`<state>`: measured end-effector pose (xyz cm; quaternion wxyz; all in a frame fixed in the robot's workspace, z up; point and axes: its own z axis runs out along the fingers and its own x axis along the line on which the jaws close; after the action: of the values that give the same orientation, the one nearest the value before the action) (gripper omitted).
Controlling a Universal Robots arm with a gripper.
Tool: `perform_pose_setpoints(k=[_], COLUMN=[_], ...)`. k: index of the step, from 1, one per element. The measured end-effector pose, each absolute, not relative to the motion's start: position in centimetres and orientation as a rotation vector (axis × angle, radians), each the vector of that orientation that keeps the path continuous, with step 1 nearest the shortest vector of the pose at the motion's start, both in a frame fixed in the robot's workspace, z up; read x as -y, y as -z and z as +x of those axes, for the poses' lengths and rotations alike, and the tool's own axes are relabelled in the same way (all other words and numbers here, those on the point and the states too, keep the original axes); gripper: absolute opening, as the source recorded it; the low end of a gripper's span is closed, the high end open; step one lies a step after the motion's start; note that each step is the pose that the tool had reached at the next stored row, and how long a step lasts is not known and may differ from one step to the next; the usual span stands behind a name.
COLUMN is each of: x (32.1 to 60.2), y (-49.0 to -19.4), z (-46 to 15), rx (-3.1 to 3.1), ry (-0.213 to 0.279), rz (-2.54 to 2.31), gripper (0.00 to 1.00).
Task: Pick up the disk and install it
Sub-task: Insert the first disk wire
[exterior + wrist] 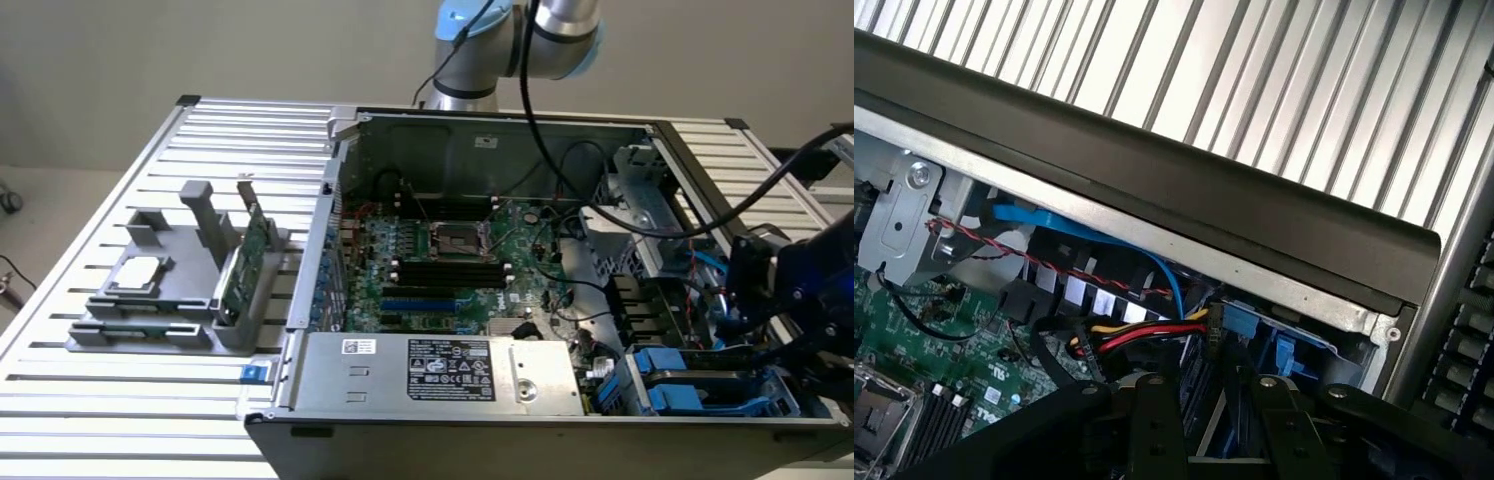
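My gripper (781, 325) hangs over the near corner of the open computer case, at the exterior view's right. In the wrist view my gripper (1211, 388) has its two dark fingers (1152, 420) over the end of the drive bay, by the cable connector. Blue carrier parts (1239, 325) show just inside the case wall.
The case (1154, 190) holds a motherboard (441, 250) and a power supply (441, 370). Red, yellow and black cables (1139, 330) and a blue cable run beside the bay. A grey fixture (174, 300) with a silver chip (140, 272) and a green card (240, 265) stands on the slatted table.
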<state>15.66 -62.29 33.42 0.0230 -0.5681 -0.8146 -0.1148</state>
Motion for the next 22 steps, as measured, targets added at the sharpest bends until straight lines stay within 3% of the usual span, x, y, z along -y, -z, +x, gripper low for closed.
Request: perform_pose_setpoints(k=[10, 14, 22], x=[62.35, 62.38, 62.41], y=[-33.24, -33.23, -33.48], z=[15.74, 15.75, 15.72], rx=[2.499, 2.49, 2.434], ry=[0.383, 0.382, 0.381], rz=[-1.756, -1.761, -1.788], gripper=[0.32, 0.17, 0.17])
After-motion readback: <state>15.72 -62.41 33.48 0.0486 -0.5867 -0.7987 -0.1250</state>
